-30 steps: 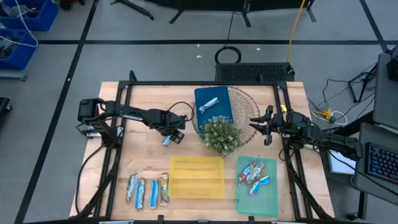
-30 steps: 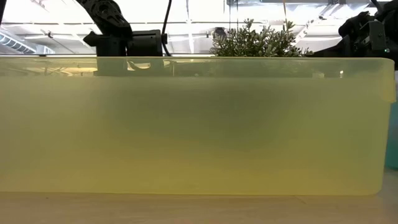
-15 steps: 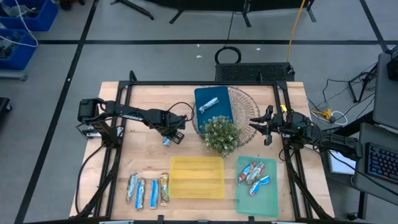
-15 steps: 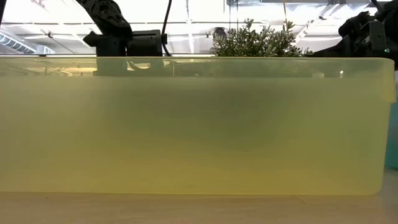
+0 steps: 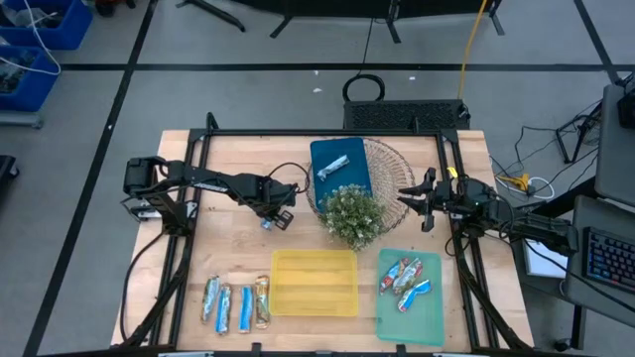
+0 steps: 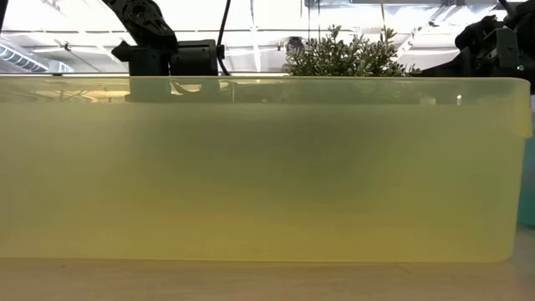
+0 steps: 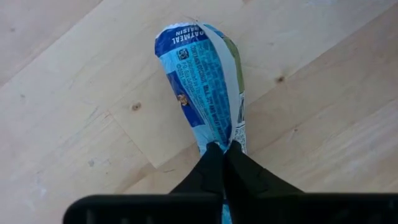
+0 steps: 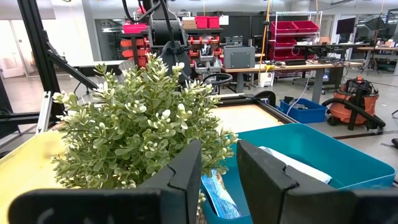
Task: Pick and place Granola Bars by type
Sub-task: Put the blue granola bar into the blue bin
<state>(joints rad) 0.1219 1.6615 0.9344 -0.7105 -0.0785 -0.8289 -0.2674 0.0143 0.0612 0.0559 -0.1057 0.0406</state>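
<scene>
Nine granola bars show from above: four in a row on the table point(image 5: 236, 303), three in the green tray point(image 5: 405, 277), one in the blue bin point(image 5: 333, 166), and one held by the left gripper point(image 5: 266, 222). There are three containers and one plant point(image 5: 352, 214).

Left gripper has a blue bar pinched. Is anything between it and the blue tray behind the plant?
Nothing visible blocks it. The left gripper holds the bar just left of the blue tray, with bare table between them. The plant stands in front of the tray, off that line. The right gripper waits on the far side.
</scene>
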